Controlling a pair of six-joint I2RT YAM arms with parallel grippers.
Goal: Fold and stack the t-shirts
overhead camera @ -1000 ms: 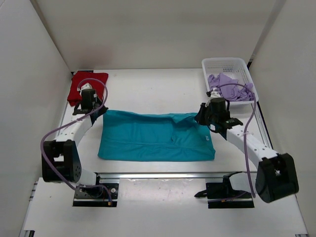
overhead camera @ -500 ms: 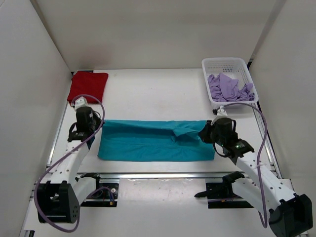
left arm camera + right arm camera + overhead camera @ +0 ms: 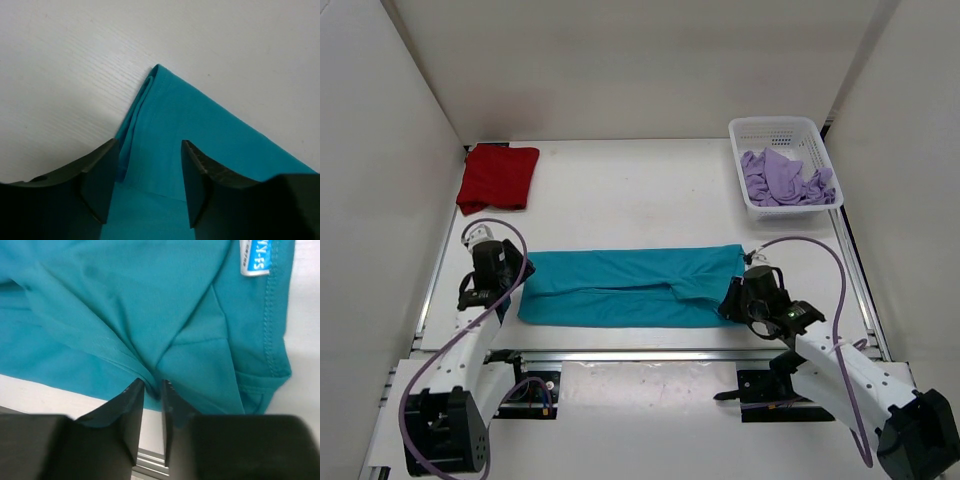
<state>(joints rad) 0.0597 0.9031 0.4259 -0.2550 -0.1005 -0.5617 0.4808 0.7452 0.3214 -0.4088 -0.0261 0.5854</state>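
Where the lengthwise fold is being laid down, the left hand (image 3: 148, 150) hangs with its fingers spread over the left end of the teal t-shirt (image 3: 200, 130). The folded corner lies flat on the bench (image 3: 75, 60) beneath them, and nothing appears to be gripped.

The right hand (image 3: 152, 385) works at the near right corner of the same shirt. Its fingers stand almost together, and a raised ridge of cloth runs into the narrow gap. Whether that ridge is pinched or already free cannot be told. The white label (image 3: 256, 257) lies just beyond it, toward the right end.

The shirt lies as a long band across the bench, creased and bunched near its right end.

Recommended procedure:
- Spread the right fingers fully before raising that hand, or the ridge is likely to lift and spoil the fold.
- Raise both hands straight up, without sideways drag.
- Flatten the crease at the right end before folding across.

The red t-shirt (image 3: 498, 178) lies folded well beyond the band's left end. The lavender t-shirt (image 3: 785, 178) sits crumpled in the basket (image 3: 775, 127) well beyond its right end.
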